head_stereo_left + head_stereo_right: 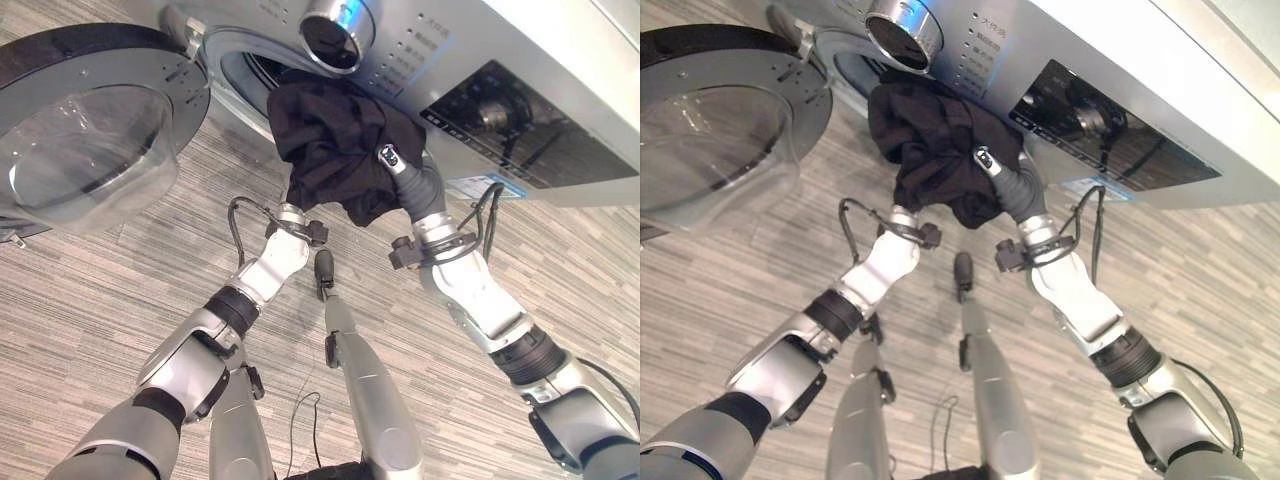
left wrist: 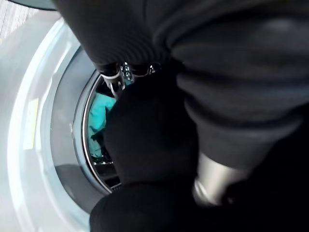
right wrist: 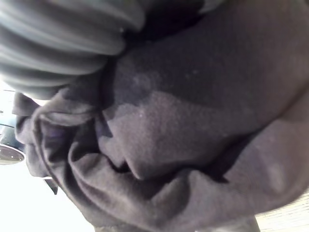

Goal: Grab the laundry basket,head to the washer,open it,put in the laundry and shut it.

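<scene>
Both hands are buried in a black garment, a soft, matte, bunched fleece-like bundle held up at the washer opening. Left hand: only a bit of silver shows under the cloth in its wrist view, so can't tell how far open it is. Right hand: dark ribbed cover and wrist stick out of the bundle's right side, fingers hidden in cloth, can't tell how far open either.

Past the left hand, drum w/ chrome rim, something teal inside. Door swung open to the left of the hands: round, dark rim, clear bulged window. Washer front silver-grey, chrome knob above the bundle, dark glossy panel right of it. Small print by the knob too small to read. Floor grey striped wood-look.
</scene>
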Available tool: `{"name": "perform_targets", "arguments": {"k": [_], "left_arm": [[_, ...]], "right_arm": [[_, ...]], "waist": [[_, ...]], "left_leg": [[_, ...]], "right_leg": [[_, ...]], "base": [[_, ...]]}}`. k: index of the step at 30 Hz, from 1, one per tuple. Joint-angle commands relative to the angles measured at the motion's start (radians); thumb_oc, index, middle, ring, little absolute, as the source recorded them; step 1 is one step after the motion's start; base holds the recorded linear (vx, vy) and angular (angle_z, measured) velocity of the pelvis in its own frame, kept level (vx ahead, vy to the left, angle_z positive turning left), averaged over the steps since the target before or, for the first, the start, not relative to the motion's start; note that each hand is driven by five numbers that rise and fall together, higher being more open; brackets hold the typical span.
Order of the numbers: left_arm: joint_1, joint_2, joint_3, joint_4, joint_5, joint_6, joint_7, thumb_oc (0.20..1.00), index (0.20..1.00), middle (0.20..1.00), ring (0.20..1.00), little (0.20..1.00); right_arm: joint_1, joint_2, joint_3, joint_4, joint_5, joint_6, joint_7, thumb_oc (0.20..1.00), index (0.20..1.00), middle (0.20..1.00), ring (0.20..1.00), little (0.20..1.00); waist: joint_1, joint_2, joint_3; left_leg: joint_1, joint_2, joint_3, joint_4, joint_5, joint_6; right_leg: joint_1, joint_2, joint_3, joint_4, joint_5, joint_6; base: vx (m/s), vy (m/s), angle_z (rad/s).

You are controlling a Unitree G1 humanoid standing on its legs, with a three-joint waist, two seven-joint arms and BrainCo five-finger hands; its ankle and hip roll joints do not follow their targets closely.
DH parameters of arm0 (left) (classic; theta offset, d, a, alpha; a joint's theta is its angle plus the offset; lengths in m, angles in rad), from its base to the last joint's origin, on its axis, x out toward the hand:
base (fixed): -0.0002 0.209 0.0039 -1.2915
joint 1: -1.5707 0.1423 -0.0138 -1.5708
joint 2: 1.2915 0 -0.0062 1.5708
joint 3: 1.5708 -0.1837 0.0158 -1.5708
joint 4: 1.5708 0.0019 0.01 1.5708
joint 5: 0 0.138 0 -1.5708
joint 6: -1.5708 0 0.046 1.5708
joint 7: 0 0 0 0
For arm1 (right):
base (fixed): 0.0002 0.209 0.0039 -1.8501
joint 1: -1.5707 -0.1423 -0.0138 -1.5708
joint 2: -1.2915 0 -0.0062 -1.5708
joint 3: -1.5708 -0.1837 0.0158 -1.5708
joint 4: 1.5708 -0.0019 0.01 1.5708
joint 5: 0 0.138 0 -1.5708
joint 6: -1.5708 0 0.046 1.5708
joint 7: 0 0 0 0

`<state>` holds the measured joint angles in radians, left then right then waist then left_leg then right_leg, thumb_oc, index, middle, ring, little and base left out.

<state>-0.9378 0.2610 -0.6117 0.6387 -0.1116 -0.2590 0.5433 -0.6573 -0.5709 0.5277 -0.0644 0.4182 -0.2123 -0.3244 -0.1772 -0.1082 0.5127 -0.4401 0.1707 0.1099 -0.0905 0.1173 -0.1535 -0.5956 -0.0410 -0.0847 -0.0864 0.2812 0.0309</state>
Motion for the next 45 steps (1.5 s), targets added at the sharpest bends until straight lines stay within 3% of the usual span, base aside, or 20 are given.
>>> {"name": "perform_targets", "arguments": {"k": [1,3,4,5,6,7,13,21,26,35,39,45], "left_arm": [[-0.014,-0.055,0.022,0.027,-0.006,-0.076,0.039,0.200,0.200,0.200,0.200,0.200],[-0.019,-0.060,0.038,0.042,-0.003,-0.070,0.063,0.200,0.200,0.200,0.200,0.200],[-0.024,-0.061,0.049,0.047,-0.004,-0.070,0.082,0.200,0.200,0.200,0.200,0.200],[-0.025,-0.058,0.054,0.048,-0.003,-0.069,0.091,0.200,0.200,0.200,0.200,0.200],[-0.025,-0.058,0.054,0.048,-0.003,-0.069,0.091,0.200,0.200,0.200,0.200,0.200],[-0.025,-0.053,0.060,0.045,-0.002,-0.068,0.099,0.200,0.200,0.200,0.200,0.200],[-0.008,-0.040,0.078,0.014,0.012,-0.063,0.129,0.200,0.200,0.200,0.200,0.200],[0.024,-0.060,0.091,0.019,0.030,-0.053,0.155,0.200,0.200,0.200,0.200,0.200],[0.029,-0.081,0.088,0.053,0.022,-0.052,0.163,0.200,0.200,0.200,0.200,0.200],[0.026,-0.102,0.088,0.103,-0.009,-0.068,0.175,0.200,0.200,0.200,0.200,0.200],[0.005,-0.088,0.100,0.130,-0.017,-0.075,0.186,0.200,0.200,0.200,0.200,0.200],[-0.140,0.002,0.158,0.277,-0.071,-0.080,0.203,0.200,0.200,0.200,0.200,0.200]], "right_arm": [[-0.042,0.005,-0.022,-0.035,0.019,-0.094,0.009,0.200,0.200,0.200,0.200,0.200],[-0.033,0.003,-0.011,-0.030,0.024,-0.089,0.010,0.200,0.200,0.200,0.200,0.200],[-0.028,-0.005,-0.002,-0.020,0.031,-0.084,0.012,0.410,0.410,0.410,0.410,0.410],[-0.025,-0.007,0.003,-0.010,0.034,-0.079,0.011,0.733,0.733,0.733,0.733,0.733],[-0.025,-0.007,0.004,-0.010,0.034,-0.079,0.011,0.900,0.900,0.900,0.900,0.900],[-0.021,-0.007,0.008,-0.002,0.034,-0.074,0.011,1.000,1.000,1.000,1.000,1.000],[0.025,-0.004,0.000,0.049,0.007,-0.047,-0.007,1.000,1.000,1.000,1.000,1.000],[0.136,0.002,-0.038,0.117,-0.160,0.034,-0.049,1.000,1.000,1.000,1.000,1.000],[0.286,0.066,-0.058,0.221,-0.082,0.002,-0.039,1.000,1.000,1.000,1.000,1.000],[0.474,0.148,-0.037,0.510,-0.158,0.038,-0.040,1.000,1.000,1.000,1.000,1.000],[0.524,0.145,-0.063,0.595,-0.214,0.036,-0.055,1.000,1.000,1.000,1.000,1.000],[0.624,0.096,-0.134,0.700,-0.276,0.019,-0.049,1.000,1.000,1.000,1.000,1.000]], "waist": [[-0.001,-0.021,-0.051],[0.000,-0.021,-0.048],[0.001,-0.021,-0.047],[0.001,-0.022,-0.046],[0.001,-0.022,-0.046],[0.002,-0.022,-0.045],[0.005,-0.021,-0.039],[0.002,-0.025,-0.038],[-0.006,-0.032,-0.035],[-0.024,-0.054,-0.032],[-0.038,-0.065,-0.033],[-0.078,-0.111,-0.045]], "left_leg": [[-0.033,0.039,-0.007,0.003,-0.008,-0.013],[-0.033,0.038,-0.007,0.003,-0.008,-0.014],[-0.033,0.036,-0.008,0.003,-0.009,-0.014],[-0.033,0.036,-0.008,0.003,-0.009,-0.015],[-0.033,0.036,-0.008,0.003,-0.009,-0.015],[-0.033,0.036,-0.008,0.003,-0.009,-0.015],[-0.036,0.034,-0.008,0.003,-0.006,-0.014],[-0.033,0.028,-0.008,0.003,-0.010,-0.009],[-0.034,0.022,-0.003,0.003,-0.011,-0.005],[-0.044,0.011,0.009,0.003,-0.012,0.003],[-0.045,0.011,0.015,0.003,-0.013,0.005],[-0.059,0.014,0.021,0.003,-0.016,0.011]], "right_leg": [[0.068,-0.039,-0.056,0.110,-0.217,0.119],[0.069,-0.040,-0.058,0.109,-0.216,0.118],[0.070,-0.040,-0.059,0.108,-0.215,0.118],[0.070,-0.040,-0.058,0.107,-0.214,0.117],[0.070,-0.040,-0.058,0.107,-0.214,0.117],[0.070,-0.040,-0.058,0.106,-0.213,0.118],[0.073,-0.041,-0.064,0.104,-0.211,0.118],[0.078,-0.046,-0.069,0.105,-0.214,0.121],[0.077,-0.053,-0.069,0.104,-0.207,0.125],[0.069,-0.060,-0.072,0.099,-0.198,0.132],[0.065,-0.061,-0.071,0.099,-0.195,0.137],[0.043,-0.051,-0.064,0.104,-0.191,0.142]], "base": [[0.00,0.000,0.00],[0.00,0.000,0.00],[0.00,0.000,0.00],[0.00,0.000,0.00],[0.00,0.000,0.00],[0.00,0.000,0.00],[0.00,0.000,0.00],[0.00,0.000,0.00],[0.00,0.026,0.02],[0.00,0.003,0.00],[0.00,0.012,-0.02],[0.00,0.000,-0.01]]}}
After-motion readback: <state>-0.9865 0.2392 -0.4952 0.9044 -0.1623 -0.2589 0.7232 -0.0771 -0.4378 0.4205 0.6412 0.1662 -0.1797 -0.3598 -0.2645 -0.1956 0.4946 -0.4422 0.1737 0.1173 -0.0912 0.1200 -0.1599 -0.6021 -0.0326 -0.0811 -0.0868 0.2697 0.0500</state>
